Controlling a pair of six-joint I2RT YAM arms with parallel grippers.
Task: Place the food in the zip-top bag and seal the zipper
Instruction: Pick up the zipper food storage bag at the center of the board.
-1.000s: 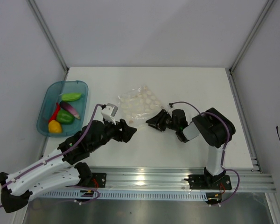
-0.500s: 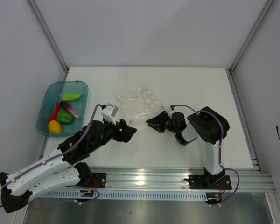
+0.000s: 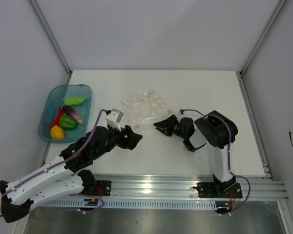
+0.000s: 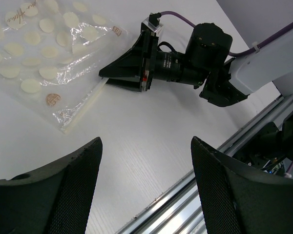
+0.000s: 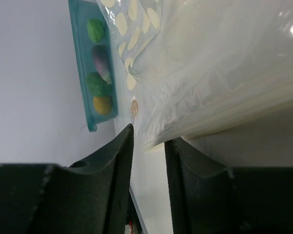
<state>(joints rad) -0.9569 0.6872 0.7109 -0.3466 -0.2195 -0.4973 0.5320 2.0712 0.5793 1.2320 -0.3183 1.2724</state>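
From above, a translucent teal plastic tray (image 3: 45,114) is seen at the left edge of the white counter (image 3: 195,87). The small toy vegetables lie in it: two green ones (image 3: 74,101), a purple eggplant (image 3: 73,114), a red chili (image 3: 56,118) and a yellow pepper (image 3: 57,131). The clear, crinkly zip-top bag printed with white dots (image 3: 144,107) lies flat near the counter's middle, well apart from the tray and just beyond the ends of the left arm (image 3: 95,144) and right arm (image 3: 212,129). In the left wrist view, the left jaws are seen wide apart and empty above bare counter, and the bag's thin clear zipper strip (image 4: 83,109) is met at its far end by the right jaws. In the right wrist view, the right jaws are parted by a narrow gap with the bag's edge at its mouth; no grip on it can be made out.
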